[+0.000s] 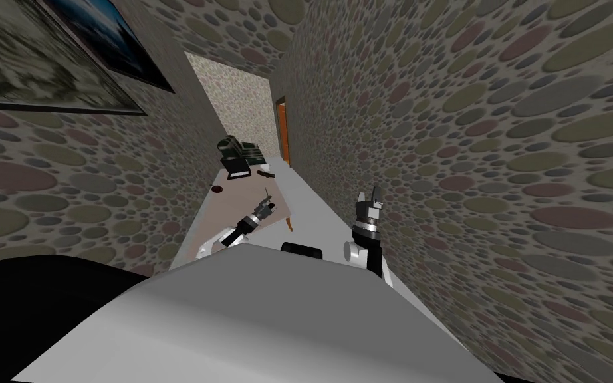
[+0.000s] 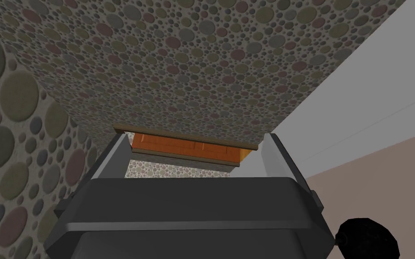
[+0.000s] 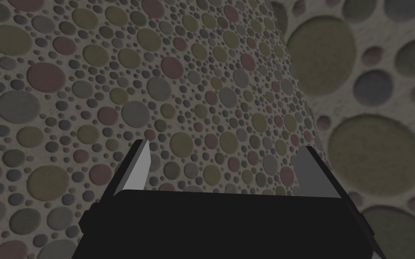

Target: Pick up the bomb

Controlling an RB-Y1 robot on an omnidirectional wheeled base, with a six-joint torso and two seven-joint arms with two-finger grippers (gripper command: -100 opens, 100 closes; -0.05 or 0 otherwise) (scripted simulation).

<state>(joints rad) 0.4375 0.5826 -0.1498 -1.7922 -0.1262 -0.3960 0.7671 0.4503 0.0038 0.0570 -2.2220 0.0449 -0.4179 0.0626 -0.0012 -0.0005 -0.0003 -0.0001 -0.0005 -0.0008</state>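
Your left tool (image 1: 268,201) hangs low over the beige worktop (image 1: 245,199), its two fingers standing wide apart with nothing between them. In its wrist view, the left tool (image 2: 195,139) aims along the corridor at an orange door (image 2: 188,146) set in the pebble-patterned wall.

In the head view, look to about 10 o'clock from that tool. The bomb (image 1: 217,189) sits there on the worktop near its left edge, apart from the fingers. It reads as a small, dark, round thing. The left wrist view catches the bomb (image 2: 366,238) as a black faceted ball just beside the tool's dark body, over the worktop (image 2: 382,180). Being round, it shows no long axis, and you cannot tell which way it points.

Farther along at 12 o'clock, a flat black item (image 1: 239,174) and a dark green object (image 1: 239,147) lie at the worktop's far end. A short dark piece (image 1: 266,174) lies near them.

Your right tool (image 1: 370,198) stands at about 3 o'clock from the left one, over the white floor (image 1: 325,206) beside the wall. In its own view, the right tool (image 3: 224,146) is also spread wide and holds nothing.
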